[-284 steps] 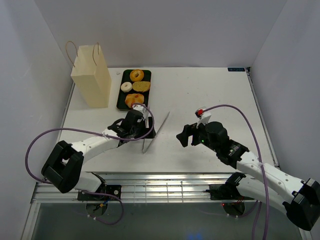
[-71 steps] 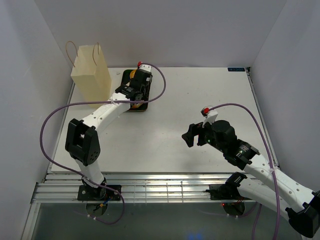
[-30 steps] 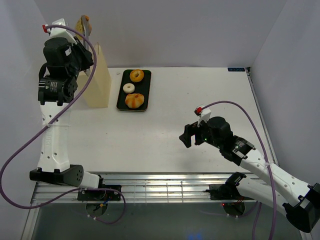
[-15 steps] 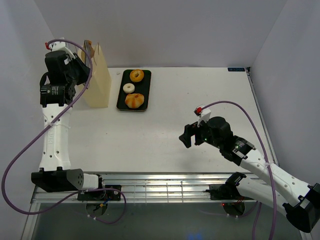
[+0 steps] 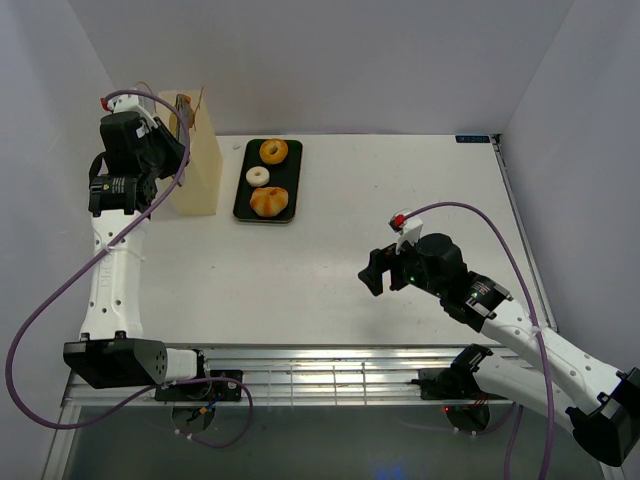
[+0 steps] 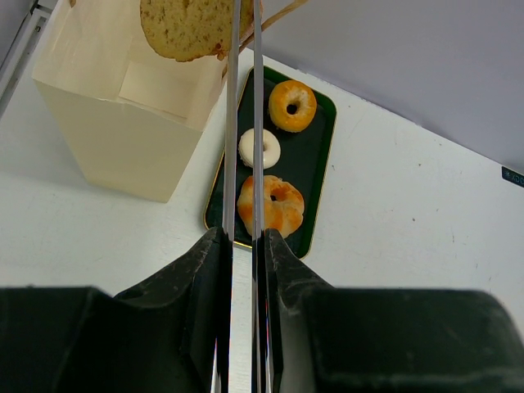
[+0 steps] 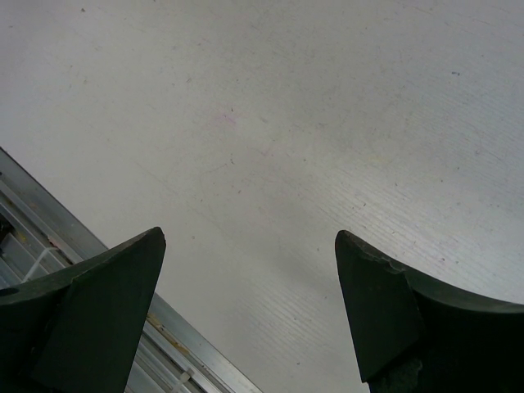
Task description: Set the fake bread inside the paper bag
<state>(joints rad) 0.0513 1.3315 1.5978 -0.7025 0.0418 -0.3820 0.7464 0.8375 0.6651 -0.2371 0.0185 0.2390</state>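
Fake bread, one of four in transit: left claw (image 6: 243,16) clenched on metal tongs pinching flat tan piece (image 6: 184,29) above the open paper bag (image 6: 115,139), not yet dropped; orange-brown ring (image 6: 292,106), white ring (image 6: 270,150) and golden bun (image 6: 282,205) lie unbagged on the black tray (image 6: 315,164) off to that claw's right; right claw (image 7: 247,239) released, holding nothing above the desk (image 7: 327,98).

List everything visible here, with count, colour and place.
paper bag: one, cream, standing far left on the table.
tray: one, black, right of the bag.
orange-brown ring: one, tray's far end.
white ring: one, tray's middle.
segmented bun: one, golden, tray's near end.
metal tongs: one pair, silvery, tips above the bag's mouth.
flat piece: one, tan, pinched in the tongs' tips.
table: one, white.
left end effector: shut on the tongs.
right end effector: open, above the table's near right.
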